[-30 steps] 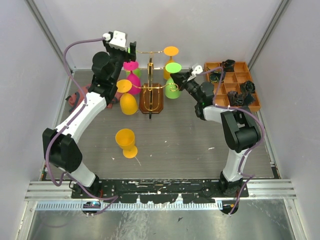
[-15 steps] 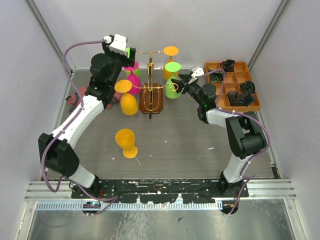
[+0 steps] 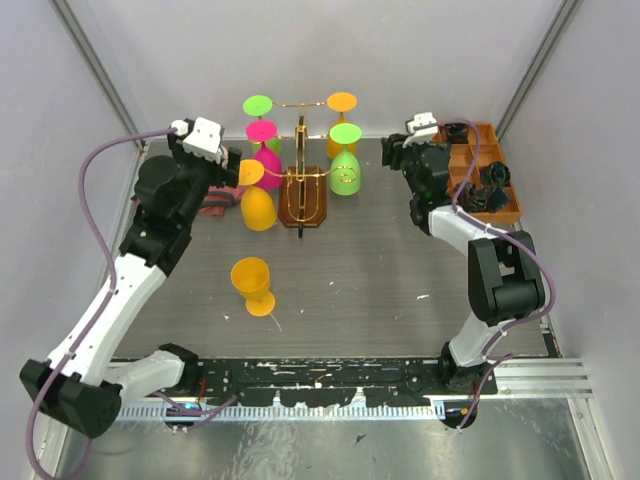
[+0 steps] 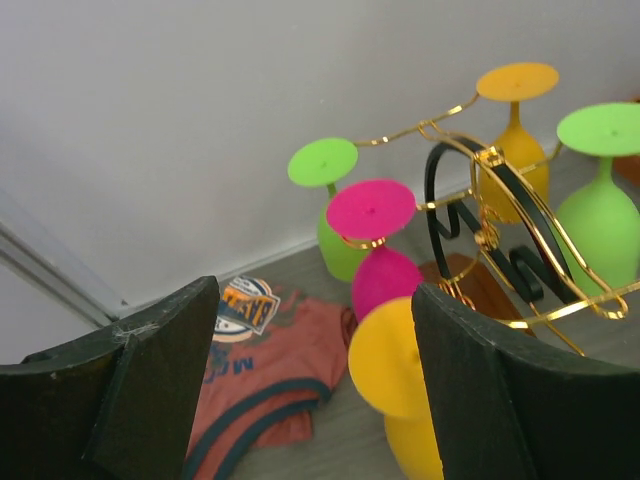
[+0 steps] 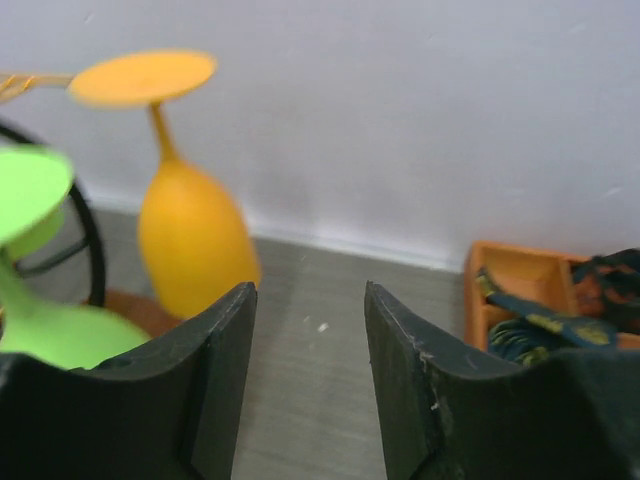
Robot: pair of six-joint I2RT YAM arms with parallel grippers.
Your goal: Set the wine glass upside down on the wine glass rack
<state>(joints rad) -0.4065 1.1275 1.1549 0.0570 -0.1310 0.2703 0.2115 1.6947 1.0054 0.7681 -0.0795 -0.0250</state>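
Wine glass: a yellow-orange wine glass (image 3: 251,276) stands on the grey table (image 3: 380,290), apparently bowl up. It is near and a little left of the rack, well apart from both grippers.
Rack: a gold wire rack (image 3: 303,182) on a dark wooden base at the far middle. Five hung glasses (image 3: 346,170) dangle from it foot up: two green, two orange, one pink.
Left gripper: the left gripper (image 4: 312,300) has its jaws spread wide with nothing in them, and it faces the rack from the left.
Right gripper: the right gripper (image 5: 305,300) has its jaws parted and empty, just right of the rack.
Step in hand: probably reaching for the standing glass. The left arm looks closer. Take it by the stem, turn it over, then slide the foot onto a free wire arm.
In the way: the pink and orange glasses crowd the rack's left side and could be knocked. Both arms are free.
Around: an orange tray (image 3: 497,130) of dark parts at far right, and a red cloth (image 4: 270,370) at far left.
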